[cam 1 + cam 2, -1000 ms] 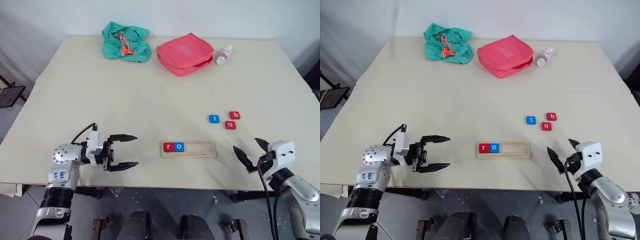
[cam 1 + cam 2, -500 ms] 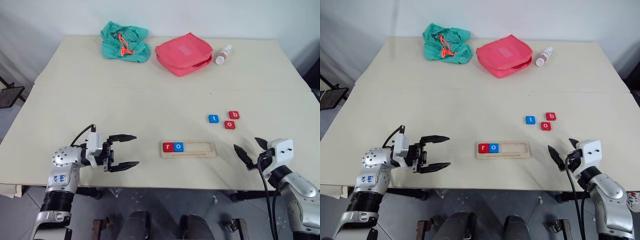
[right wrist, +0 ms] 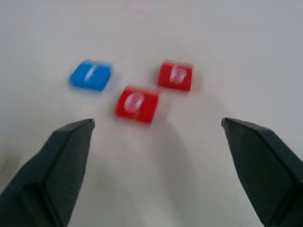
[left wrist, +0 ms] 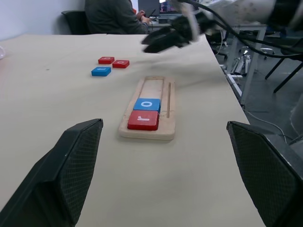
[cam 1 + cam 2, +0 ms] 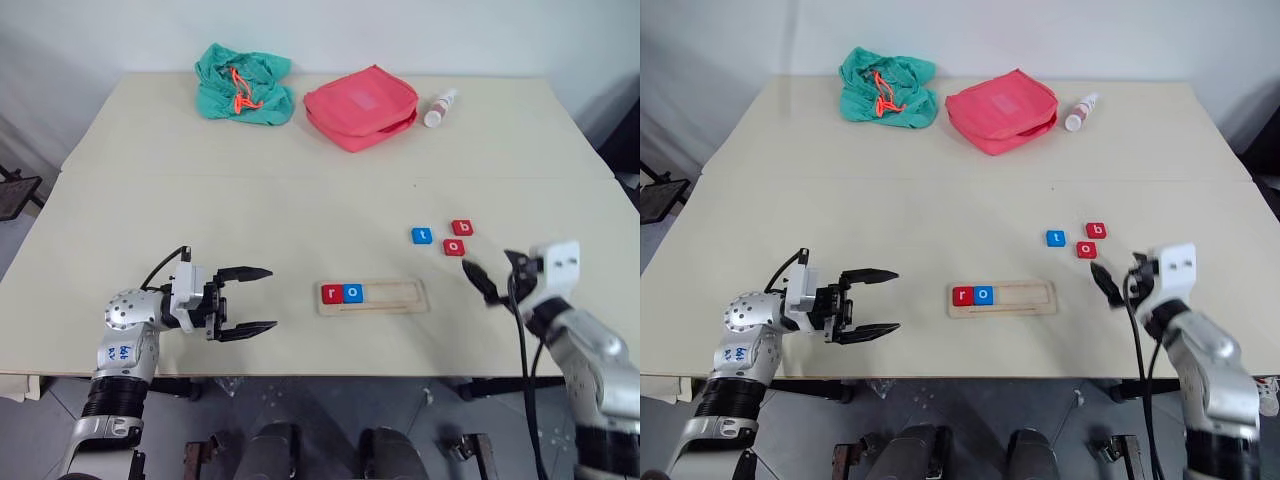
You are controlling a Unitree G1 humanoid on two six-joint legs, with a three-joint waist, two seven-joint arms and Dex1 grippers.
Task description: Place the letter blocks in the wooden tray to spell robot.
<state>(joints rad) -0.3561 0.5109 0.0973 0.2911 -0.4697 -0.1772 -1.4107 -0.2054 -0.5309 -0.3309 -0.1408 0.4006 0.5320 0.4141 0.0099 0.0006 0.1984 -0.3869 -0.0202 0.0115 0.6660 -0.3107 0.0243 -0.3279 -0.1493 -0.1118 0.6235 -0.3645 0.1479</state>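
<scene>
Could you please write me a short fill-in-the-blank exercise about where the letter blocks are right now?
1. The wooden tray holds ____ letter blocks.
2. In the tray, the red r block sits beside the blue ____ block.
3. The t block on the table is coloured ____.
4. The open pincer nearest the loose blocks is the robot's ____ one.

Missing words: two; o; blue; right

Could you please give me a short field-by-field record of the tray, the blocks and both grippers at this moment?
wooden tray: near table edge, holds two blocks at its left end
in tray: red r block, blue o block
loose on table: blue t block, red b block, red o block
left gripper: open, empty
right gripper: open, empty, near the loose blocks
</scene>
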